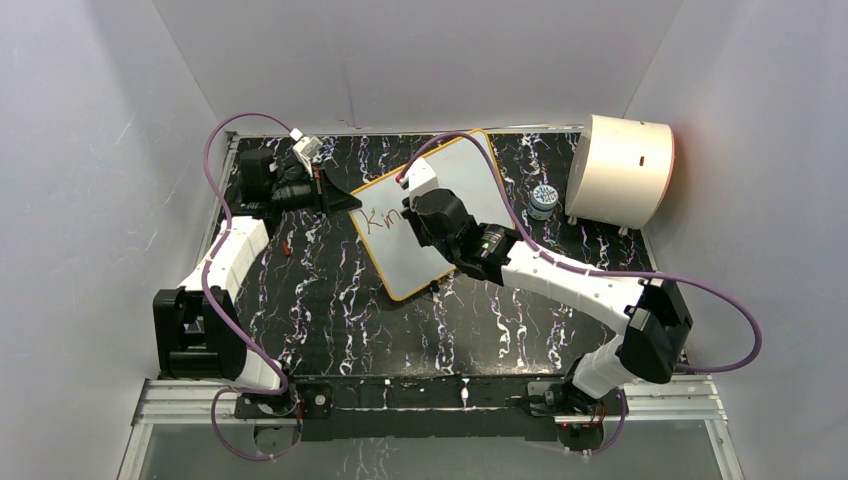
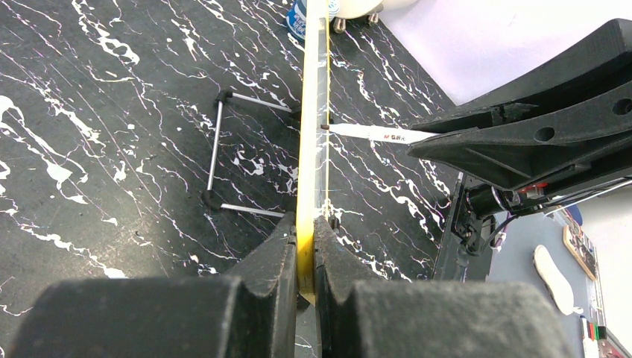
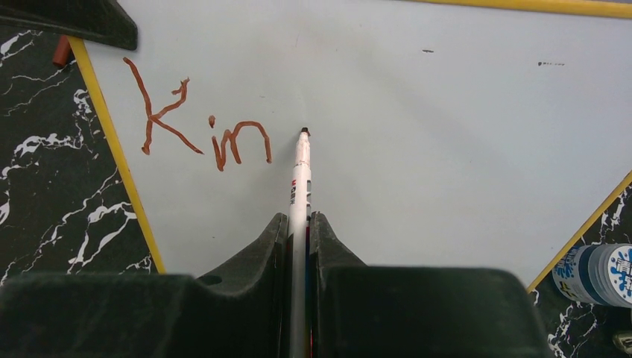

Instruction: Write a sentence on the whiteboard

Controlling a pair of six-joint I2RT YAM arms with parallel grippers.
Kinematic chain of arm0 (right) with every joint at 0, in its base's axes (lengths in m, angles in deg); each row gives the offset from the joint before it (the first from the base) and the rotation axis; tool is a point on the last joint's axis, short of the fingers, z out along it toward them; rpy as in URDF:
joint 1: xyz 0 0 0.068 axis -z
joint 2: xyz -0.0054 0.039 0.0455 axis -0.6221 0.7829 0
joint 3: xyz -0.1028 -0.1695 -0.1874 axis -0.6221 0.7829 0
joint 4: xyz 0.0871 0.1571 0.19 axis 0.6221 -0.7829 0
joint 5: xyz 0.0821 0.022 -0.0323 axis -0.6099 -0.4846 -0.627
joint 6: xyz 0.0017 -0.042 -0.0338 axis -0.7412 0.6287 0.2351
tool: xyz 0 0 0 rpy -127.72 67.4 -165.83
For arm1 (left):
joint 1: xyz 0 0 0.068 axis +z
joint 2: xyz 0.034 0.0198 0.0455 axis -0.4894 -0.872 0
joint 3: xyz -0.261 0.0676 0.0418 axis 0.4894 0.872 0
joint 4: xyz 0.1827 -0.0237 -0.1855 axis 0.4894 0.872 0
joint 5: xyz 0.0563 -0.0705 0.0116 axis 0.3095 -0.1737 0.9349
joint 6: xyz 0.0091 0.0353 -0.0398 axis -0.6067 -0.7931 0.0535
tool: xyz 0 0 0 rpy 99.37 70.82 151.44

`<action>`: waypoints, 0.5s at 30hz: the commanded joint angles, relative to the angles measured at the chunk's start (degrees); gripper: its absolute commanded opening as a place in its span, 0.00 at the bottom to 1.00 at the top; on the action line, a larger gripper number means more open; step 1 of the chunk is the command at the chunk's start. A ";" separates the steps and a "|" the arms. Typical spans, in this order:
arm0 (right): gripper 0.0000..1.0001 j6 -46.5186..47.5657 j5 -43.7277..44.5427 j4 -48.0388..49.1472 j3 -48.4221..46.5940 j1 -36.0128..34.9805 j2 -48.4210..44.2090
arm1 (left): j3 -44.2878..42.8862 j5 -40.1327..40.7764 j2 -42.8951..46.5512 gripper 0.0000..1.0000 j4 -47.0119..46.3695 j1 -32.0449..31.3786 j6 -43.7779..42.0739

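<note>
- Black marbled mat point(image 1: 330, 300) with white squiggles covers the table under both my arms
- A cream drum point(image 1: 620, 170) stands at the far right corner of the mat, well apart from my grippers
- The whiteboard point(image 1: 415, 262) sits mid-mat, turned at a slant in the top view, its yellow rim all round; my left wrist camera sees it edge-on point(image 2: 311, 171)
- My left gripper point(image 2: 302, 231) is shut tight on the whiteboard's rim, one finger on each face, at the board's left edge point(image 1: 350, 203)
- My right gripper point(image 3: 298, 220) reaches over the board from the right point(image 1: 425, 215) and is clamped on the marker, the barrel pinched between both fingers
- A thin wire stand point(image 2: 216, 156) lies on the mat behind the board, its two rods running up to the back face
- The marker point(image 3: 299, 179) is white with a dark tip; it points away from my right wrist, and the tip meets the white face just right of the lettering; the left wrist view shows it reaching the board from the side point(image 2: 373, 134)
- A small blue-and-white bottle point(image 1: 543, 200) stands between the board's right edge and the drum
- The sentence point(image 3: 201, 127) reads only "Kin" in dark red, near the board's left edge, close to where my left gripper holds
- A small red-brown piece point(image 3: 61, 51) lies on the mat well to the left of the board; I cannot tell what it is
</note>
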 commanded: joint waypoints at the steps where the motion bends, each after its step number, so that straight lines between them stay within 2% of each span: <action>1: 0.00 0.60 -0.67 3.40 -3.38 -0.04 0.53 | 1.23 -0.54 -1.55 0.00 6.57 -2.33 -4.02; 15: 0.00 0.74 -3.71 -0.08 -3.70 -0.02 0.70 | 1.25 -0.25 -1.61 0.00 6.60 -2.42 -4.02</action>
